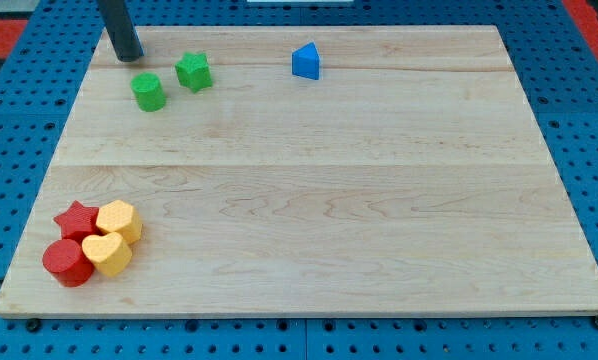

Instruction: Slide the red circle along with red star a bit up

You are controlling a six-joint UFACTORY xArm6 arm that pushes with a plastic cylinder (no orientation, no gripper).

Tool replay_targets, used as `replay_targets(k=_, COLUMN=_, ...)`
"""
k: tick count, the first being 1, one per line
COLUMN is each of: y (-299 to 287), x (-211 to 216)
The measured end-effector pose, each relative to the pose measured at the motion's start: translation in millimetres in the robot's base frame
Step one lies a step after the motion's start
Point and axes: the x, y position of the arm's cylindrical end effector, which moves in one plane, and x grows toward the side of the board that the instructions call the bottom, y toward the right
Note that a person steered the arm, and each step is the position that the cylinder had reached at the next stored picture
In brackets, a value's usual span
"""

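The red circle (67, 262) lies near the board's bottom left corner, with the red star (77, 219) touching it just above. A yellow hexagon (119, 219) sits to the right of the star and a yellow heart (108, 253) to the right of the circle; all four are packed together. My tip (129, 56) is at the view's top left, far above this cluster and just up-left of the green blocks. It touches no block.
A green circle (148, 91) and a green star (193, 71) lie near the top left. A blue triangular block (306, 61) sits at the top middle. The wooden board (329, 200) lies on a blue pegboard surface.
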Motion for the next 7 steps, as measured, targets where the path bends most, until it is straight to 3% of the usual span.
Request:
replay_targets(k=1, y=0, x=1)
replay_targets(k=7, y=-63, x=326)
